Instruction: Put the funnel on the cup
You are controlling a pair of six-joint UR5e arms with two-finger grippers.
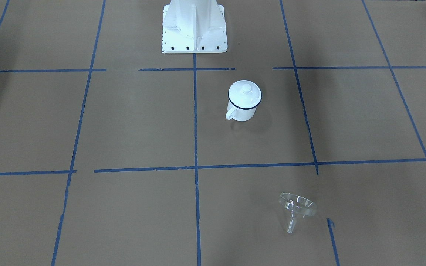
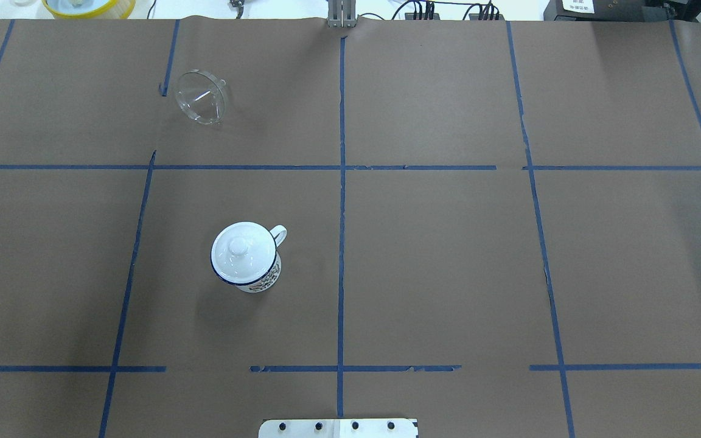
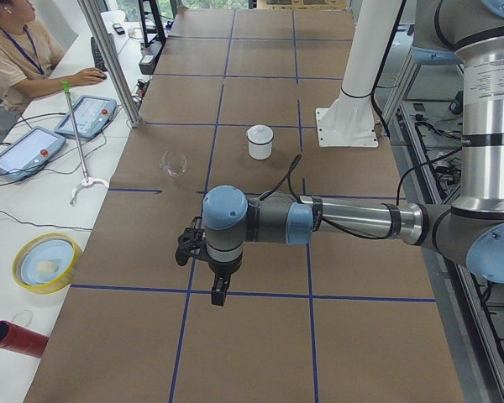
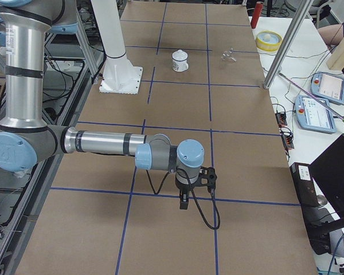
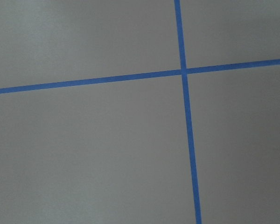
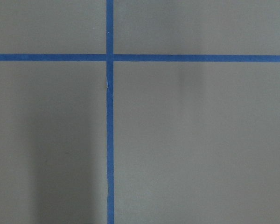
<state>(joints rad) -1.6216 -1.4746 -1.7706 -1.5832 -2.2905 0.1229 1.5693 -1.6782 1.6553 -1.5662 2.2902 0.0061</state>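
The cup (image 1: 244, 112) is a white enamel mug with a dark blue rim, standing upright just on my left of the table's centre line (image 2: 259, 281). A white domed lid with a knob (image 1: 245, 92) sits on its mouth. The clear funnel (image 1: 296, 207) lies on its side near the far edge on my left (image 2: 202, 98), well apart from the cup. My left gripper (image 3: 221, 295) shows only in the exterior left view, hovering over the table's left end, far from both. My right gripper (image 4: 183, 203) shows only in the exterior right view, over the right end. I cannot tell whether either is open.
The white robot base (image 1: 194, 29) stands at my edge of the brown table, which is marked with blue tape lines. A yellow bowl (image 3: 46, 262) and a red cylinder (image 3: 17, 338) lie beyond the far edge. Operators and teach pendants (image 4: 324, 86) are at the side desks.
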